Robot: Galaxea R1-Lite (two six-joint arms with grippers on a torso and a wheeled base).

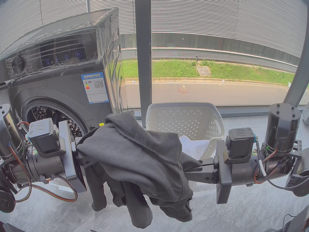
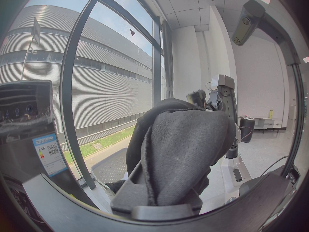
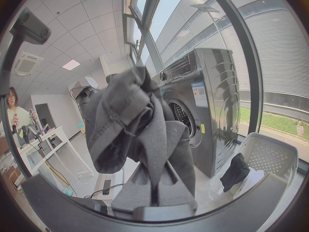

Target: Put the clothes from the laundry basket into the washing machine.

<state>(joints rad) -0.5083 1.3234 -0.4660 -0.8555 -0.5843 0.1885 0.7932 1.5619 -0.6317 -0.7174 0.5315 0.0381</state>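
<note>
Left pincer (image 2: 154,195) and right pincer (image 3: 155,190) both clamp the dark garment (image 1: 138,155) (slung between them), presumably for carrying to the washing machine (image 1: 64,91)

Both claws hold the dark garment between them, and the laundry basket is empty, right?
Not empty: the right wrist view shows a dark piece and white cloth in the laundry basket. The left claw and right claw do hold the dark garment.
</note>
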